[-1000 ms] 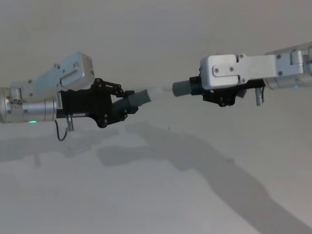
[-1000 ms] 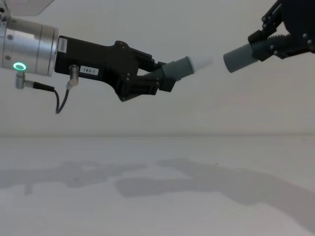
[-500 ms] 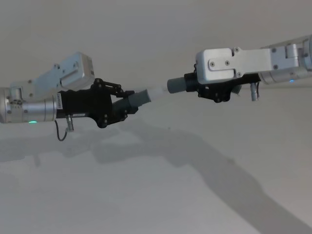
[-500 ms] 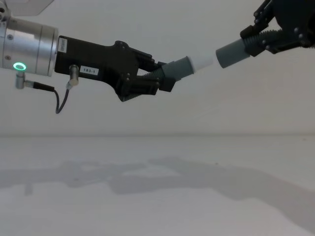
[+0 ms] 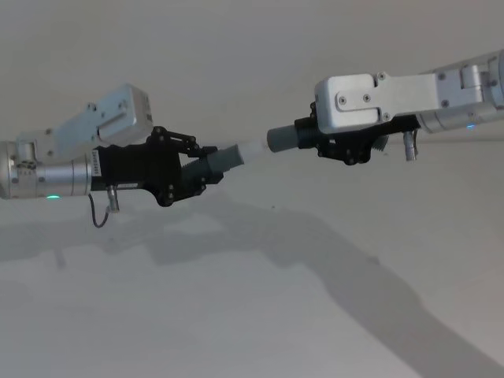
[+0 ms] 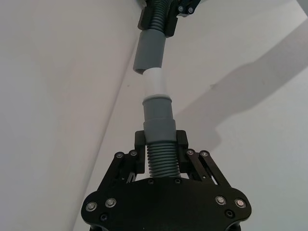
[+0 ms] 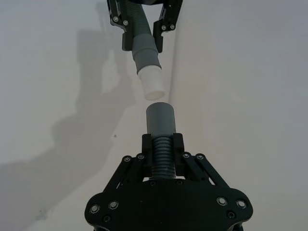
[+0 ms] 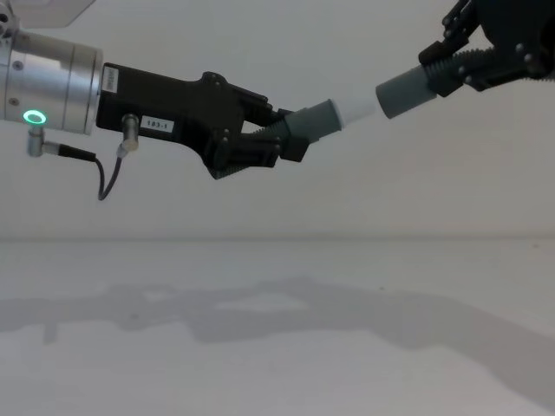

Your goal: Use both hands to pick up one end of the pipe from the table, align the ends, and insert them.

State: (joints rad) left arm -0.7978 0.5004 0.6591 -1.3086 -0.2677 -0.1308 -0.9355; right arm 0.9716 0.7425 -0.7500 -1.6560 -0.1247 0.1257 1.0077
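Pipe pieces both held in the air, well above the table (image 8: pixel 277 347). Left gripper (image 5: pixel 206 170) closed on the ribbed end of the white-tipped piece (image 5: pixel 228 158); right gripper (image 5: pixel 315 140) closed on the hollow-mouthed piece (image 5: pixel 283 138). White tip (image 8: pixel 357 110) just short of grey mouth (image 8: pixel 386 98), slightly angled; not yet entered

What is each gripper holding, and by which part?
Left gripper: white-tipped pipe piece, by its ribbed rear. Right gripper: hollow-mouthed pipe piece, also by its ribbed rear.
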